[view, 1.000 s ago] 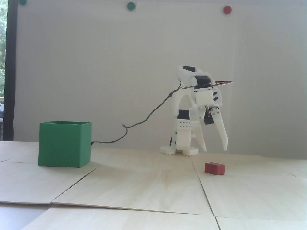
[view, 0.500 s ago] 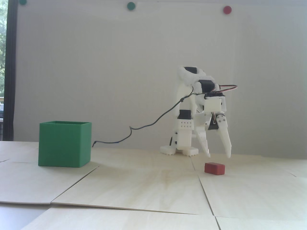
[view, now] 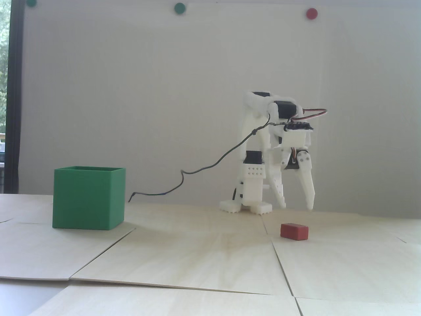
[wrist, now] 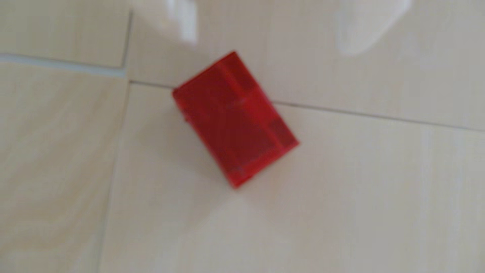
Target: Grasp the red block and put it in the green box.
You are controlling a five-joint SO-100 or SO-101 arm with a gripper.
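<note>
- Fixed view: the white arm [view: 263,158] stands on the pale wooden counter [view: 197,256] at the back, bent over so that its end effector [view: 296,208] points down.
- Its two fingers are partly open with nothing between them; both tips hang clear of the counter.
- On the counter lies the red block [view: 294,231], lower in this view than the fingertips and apart from them, just right of a seam between the wooden panels.
- The green box [view: 88,197] sits well apart from the block, far to the left in the fixed view, upright with its top open.
- A thin dark cable [view: 210,166] runs from the arm's upper part down toward the counter, ending just right of the box.
- Two green dots [view: 179,8] and a red dot [view: 311,13] are stuck on the white wall behind.
- Wrist view, blurred: the red block [wrist: 235,119] lies at an angle near the middle, across a panel seam.
- Two white fingertips [wrist: 183,21] enter from the top edge, one above the block's upper-left end, the other far off to the right; neither touches it.
</note>
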